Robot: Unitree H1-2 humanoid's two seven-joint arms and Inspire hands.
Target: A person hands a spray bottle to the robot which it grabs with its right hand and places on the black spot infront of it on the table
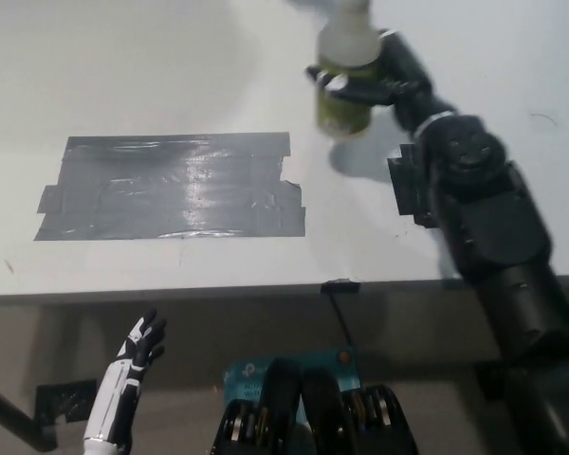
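The spray bottle, translucent white with yellow-green liquid and label, is held up over the far part of the table, its top cut off by the picture's upper edge. My black right hand is shut on it, fingers wrapped around its body from the right. The black spot, a dark patch of tape, lies flat on the white table to the right of the bottle and nearer to me; nothing stands on it. My white left hand rests open at the lower left, below the table's front edge.
A large grey tape patch lies on the table to the left of the bottle. The table's front edge runs across the picture's middle. A blue box sits below it near the bottom.
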